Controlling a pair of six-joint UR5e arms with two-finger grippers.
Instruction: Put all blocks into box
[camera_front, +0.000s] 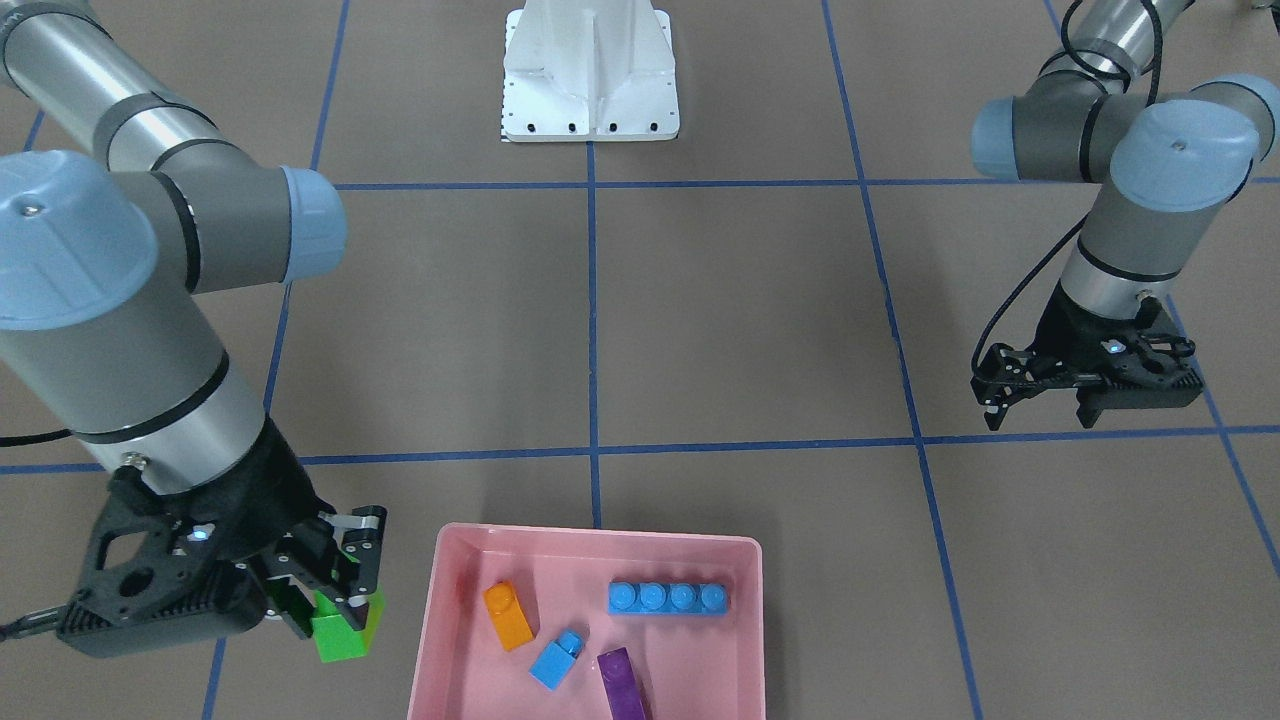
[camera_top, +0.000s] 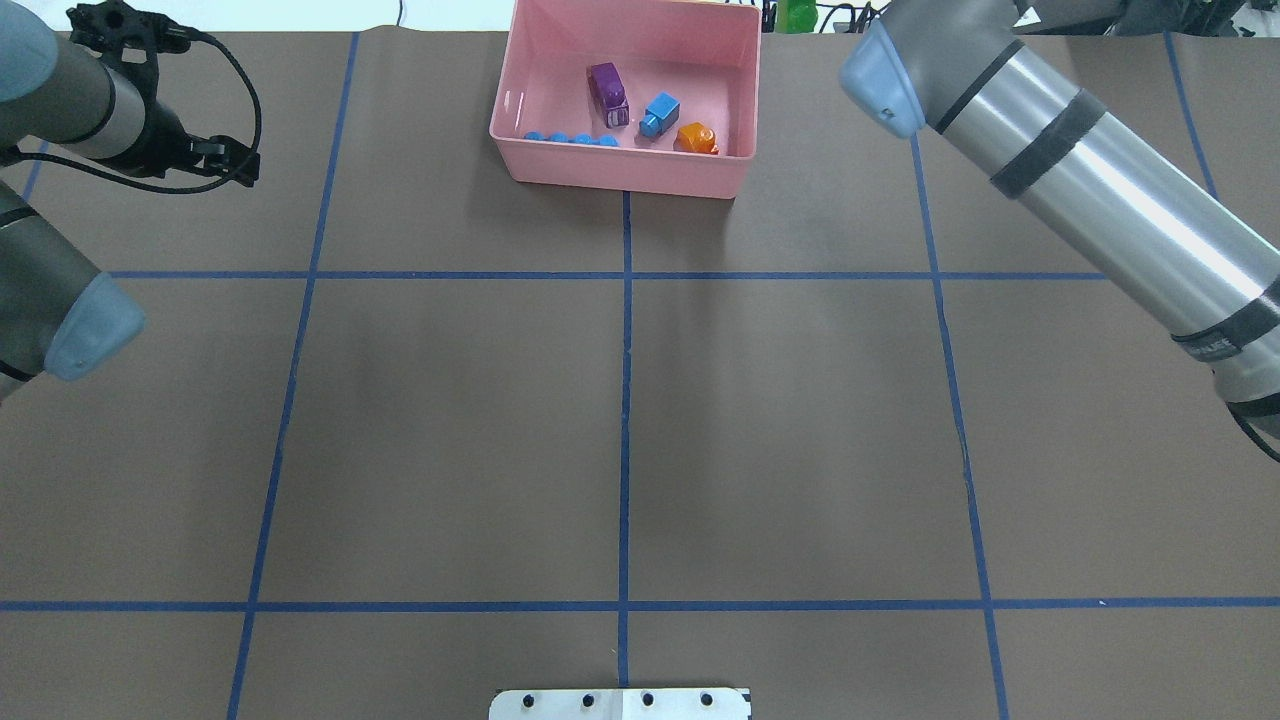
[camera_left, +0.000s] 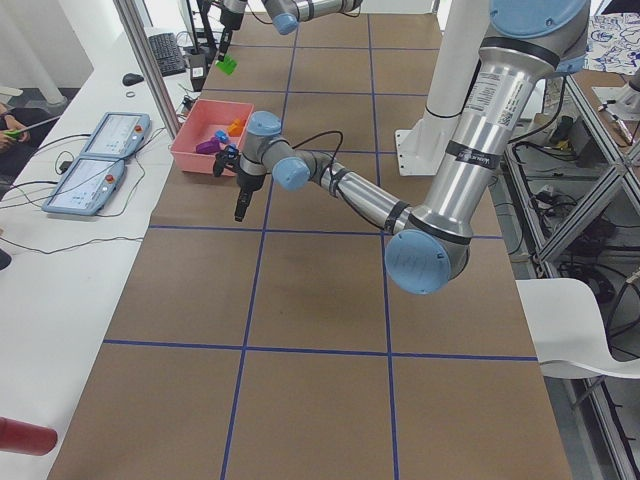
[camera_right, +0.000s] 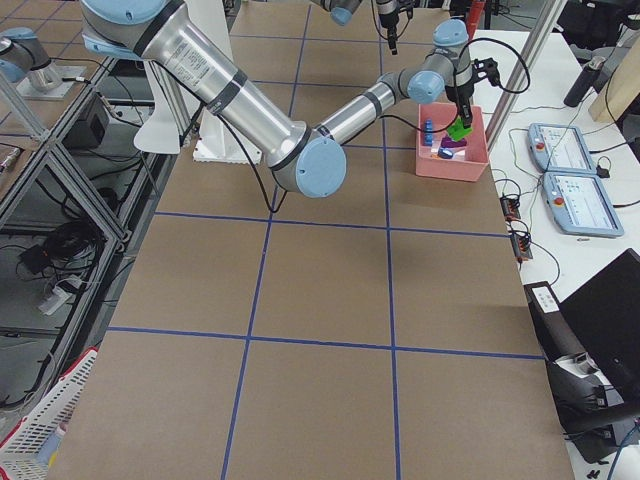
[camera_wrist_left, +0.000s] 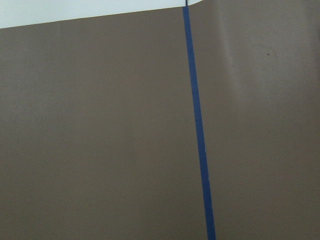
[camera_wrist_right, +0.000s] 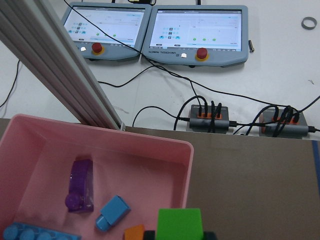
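My right gripper (camera_front: 335, 612) is shut on the green block (camera_front: 345, 628) and holds it in the air just outside the pink box (camera_front: 590, 541), on the robot's right side of it. In the right wrist view the green block (camera_wrist_right: 180, 224) sits at the bottom edge, by the box's wall (camera_wrist_right: 100, 136). In the box lie the orange block (camera_front: 509, 615), the small blue block (camera_front: 558, 660), the long blue block (camera_front: 668, 598) and the purple block (camera_front: 624, 685). My left gripper (camera_front: 1040, 412) is open and empty, far off over bare table.
The white robot base (camera_front: 590, 75) stands at the middle of one table edge. Beyond the box, off the table edge, are two control tablets (camera_wrist_right: 200, 35), cables, power strips and an aluminium post (camera_wrist_right: 60, 75). Blue tape lines grid the brown table.
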